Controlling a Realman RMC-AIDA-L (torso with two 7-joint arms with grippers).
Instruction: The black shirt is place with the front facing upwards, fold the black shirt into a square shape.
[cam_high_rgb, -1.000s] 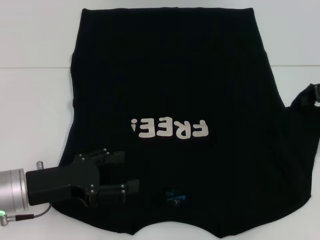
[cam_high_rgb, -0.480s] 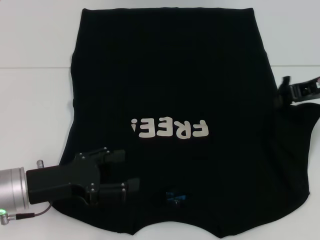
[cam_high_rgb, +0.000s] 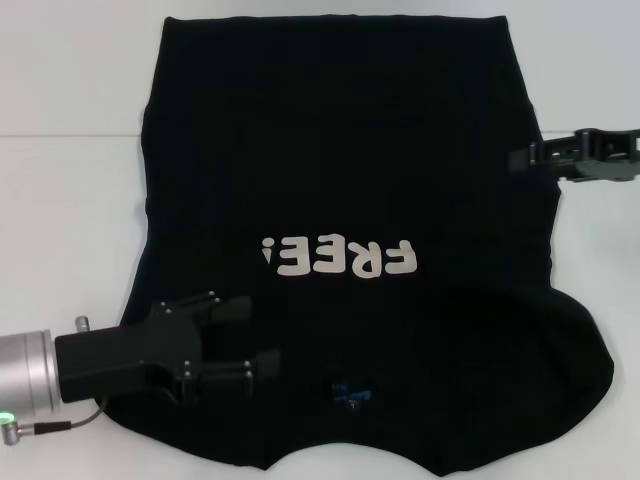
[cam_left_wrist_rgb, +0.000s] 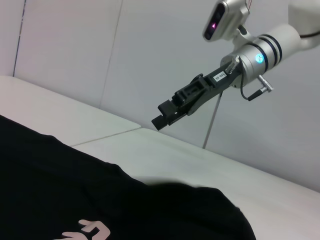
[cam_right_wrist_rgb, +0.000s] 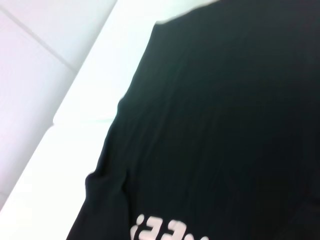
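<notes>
Jaws of left gripper (cam_high_rgb: 245, 340) spread apart, empty, over near left part of the black shirt (cam_high_rgb: 350, 180); right gripper (cam_high_rgb: 520, 157) raised at shirt's right edge, jaw state impossible to tell; shirt flat, lettering up, on white bench (cam_high_rgb: 60, 220).

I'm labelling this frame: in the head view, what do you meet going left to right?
Left pincer → "FREE!" lettering on the black shirt → right pincer.
</notes>
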